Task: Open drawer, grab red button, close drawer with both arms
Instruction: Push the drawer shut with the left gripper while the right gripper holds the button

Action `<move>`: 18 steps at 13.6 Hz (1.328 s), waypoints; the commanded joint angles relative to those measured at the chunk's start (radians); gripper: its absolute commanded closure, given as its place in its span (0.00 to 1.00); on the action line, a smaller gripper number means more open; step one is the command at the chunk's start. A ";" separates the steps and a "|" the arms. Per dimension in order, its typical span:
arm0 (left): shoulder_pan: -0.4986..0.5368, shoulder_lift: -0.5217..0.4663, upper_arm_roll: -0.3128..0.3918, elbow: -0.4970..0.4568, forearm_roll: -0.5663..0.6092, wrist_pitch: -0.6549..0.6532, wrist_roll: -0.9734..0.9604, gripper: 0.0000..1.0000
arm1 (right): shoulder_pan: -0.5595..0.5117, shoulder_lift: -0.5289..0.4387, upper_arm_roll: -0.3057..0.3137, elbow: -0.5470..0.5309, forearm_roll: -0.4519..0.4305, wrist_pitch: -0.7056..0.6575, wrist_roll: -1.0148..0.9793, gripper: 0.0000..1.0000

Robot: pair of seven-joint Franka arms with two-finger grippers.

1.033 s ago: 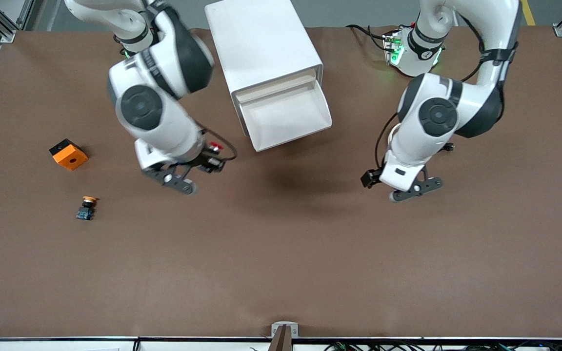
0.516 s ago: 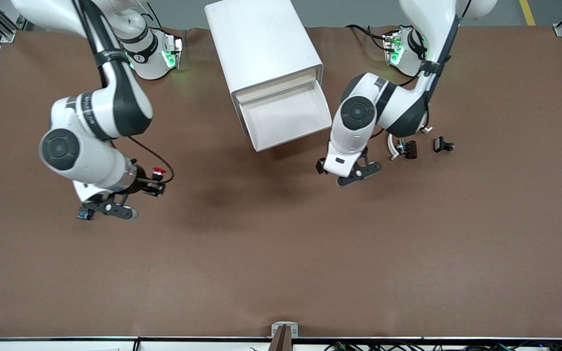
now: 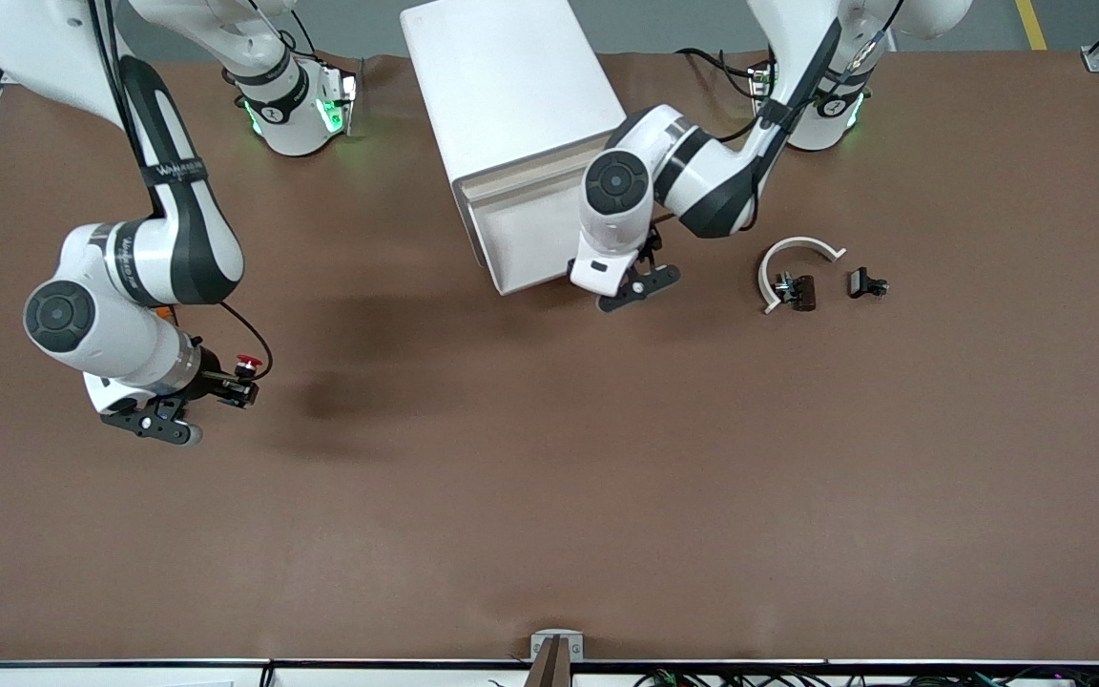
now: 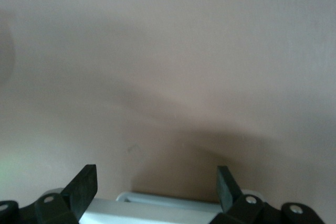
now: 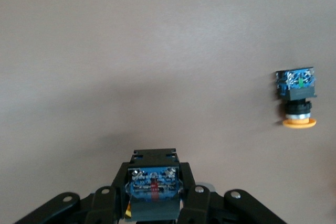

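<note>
Brown table [image 3: 549,496] carrying all items. White box-shaped cabinet [image 3: 511,86] standing at the end of the table farthest from the front camera, between the two arm bases. Top drawer [image 3: 521,243] pulled out toward the front camera, white tray visible inside, partly covered by the left arm.

Right arm [image 3: 144,258] reaching out over the table toward its own end. Right gripper [image 3: 230,386] up over bare table, fingers clenched on the button [image 3: 246,363]; red cap showing in the front view, the body's blue underside [image 5: 153,181] clamped between the fingers in the right wrist view. Button therefore out of the drawer, off the table, well apart from the cabinet.

Left arm [image 3: 693,176] bent across the drawer's corner. Left gripper [image 3: 635,286] over the drawer's front edge at the corner toward the left arm's end, fingers [image 4: 84,184] released and spread wide, nothing between them; pale drawer rim [image 4: 157,203] seen just below them in the left wrist view.

White curved piece [image 3: 793,258] with a small dark part at one end lying on the table toward the left arm's end, a small black part [image 3: 866,283] just beside it. Orange-capped button [image 5: 297,98] lying on its side on the table, seen only in the right wrist view, apart from the right gripper.
</note>
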 commanded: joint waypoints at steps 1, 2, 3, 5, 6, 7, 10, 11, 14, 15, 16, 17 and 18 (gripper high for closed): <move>0.010 -0.019 -0.044 -0.006 -0.049 -0.029 -0.024 0.00 | -0.044 0.045 0.021 -0.005 -0.036 0.068 -0.036 1.00; 0.008 -0.019 -0.055 -0.006 -0.073 -0.034 -0.025 0.00 | -0.054 0.055 0.021 -0.005 -0.036 0.080 -0.062 1.00; 0.008 -0.018 -0.072 -0.006 -0.090 -0.040 -0.025 0.00 | -0.060 0.067 0.021 -0.005 -0.036 0.094 -0.085 1.00; 0.008 -0.010 -0.098 -0.010 -0.130 -0.049 -0.028 0.00 | -0.067 0.096 0.021 -0.005 -0.038 0.134 -0.102 1.00; 0.008 -0.008 -0.111 -0.009 -0.138 -0.070 -0.028 0.00 | -0.075 0.107 0.019 -0.007 -0.038 0.152 -0.114 1.00; 0.008 -0.008 -0.119 -0.009 -0.155 -0.090 -0.028 0.00 | -0.086 0.116 0.021 -0.018 -0.038 0.179 -0.140 1.00; 0.007 -0.010 -0.133 -0.007 -0.244 -0.129 -0.028 0.00 | -0.104 0.154 0.021 -0.041 -0.038 0.264 -0.185 1.00; 0.007 -0.007 -0.139 -0.007 -0.254 -0.135 -0.028 0.00 | -0.107 0.173 0.021 -0.041 -0.038 0.284 -0.185 1.00; 0.013 -0.004 -0.138 -0.003 -0.279 -0.159 -0.035 0.00 | -0.109 0.197 0.021 -0.041 -0.038 0.302 -0.185 1.00; 0.020 -0.004 -0.135 0.002 -0.273 -0.165 -0.034 0.00 | -0.109 0.197 0.021 -0.041 -0.038 0.302 -0.185 1.00; 0.027 -0.008 -0.126 0.014 -0.271 -0.167 -0.029 0.00 | -0.113 0.197 0.021 -0.041 -0.038 0.301 -0.185 1.00; 0.055 -0.013 -0.121 0.030 -0.247 -0.173 -0.029 0.00 | -0.120 0.200 0.021 -0.042 -0.037 0.296 -0.183 1.00; 0.091 -0.018 -0.122 0.051 -0.180 -0.176 -0.026 0.00 | -0.124 0.200 0.021 -0.042 -0.036 0.293 -0.183 1.00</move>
